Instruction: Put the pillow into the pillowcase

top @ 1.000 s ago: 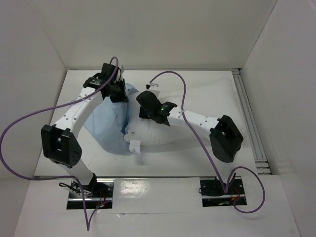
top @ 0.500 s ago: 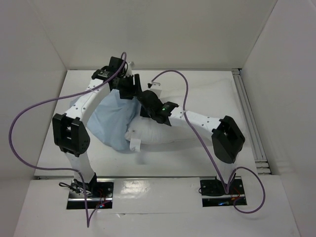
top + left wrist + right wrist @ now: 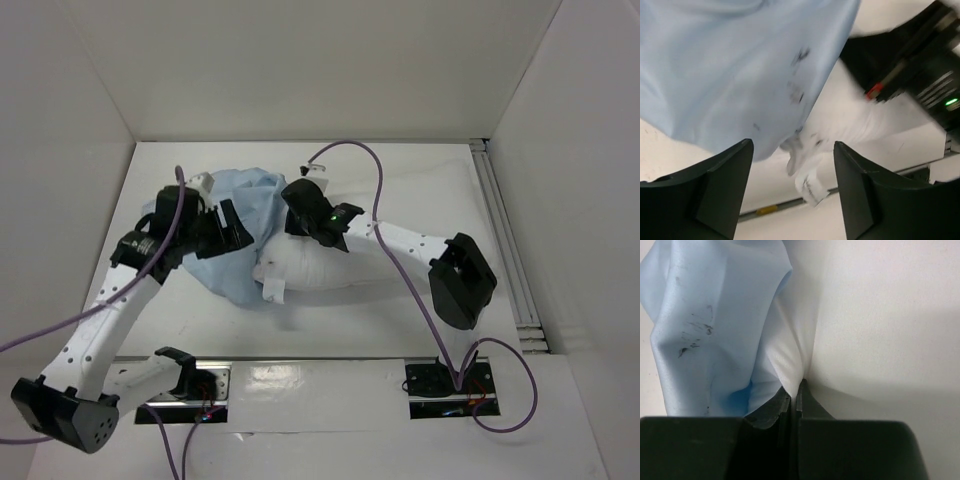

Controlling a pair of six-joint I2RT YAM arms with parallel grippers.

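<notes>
The pillow [image 3: 335, 268] lies white and plump in the middle of the table, its left end partly under the light blue pillowcase [image 3: 245, 200]. My right gripper [image 3: 293, 200] is shut on a pinched white fold of the pillow [image 3: 790, 360], with the speckled pillowcase [image 3: 715, 315] bunched right beside it. My left gripper [image 3: 232, 232] hovers over the pillowcase's middle, towards its right side, open with nothing between its fingers. From the left wrist, the pillowcase [image 3: 740, 65] hangs ahead of the left gripper [image 3: 792, 147], and the pillow [image 3: 850, 120] lies past it.
A white sewn tag [image 3: 272, 290] sticks out of the pillow's near left corner, also seen as the tag [image 3: 810, 185]. A metal rail [image 3: 505, 240] runs along the table's right edge. White walls close in three sides. Purple cables [image 3: 375, 190] loop over both arms.
My left gripper has opened and let go of the pillowcase, and the left arm has swung from the far back towards the near left. The right gripper has kept its grip.
</notes>
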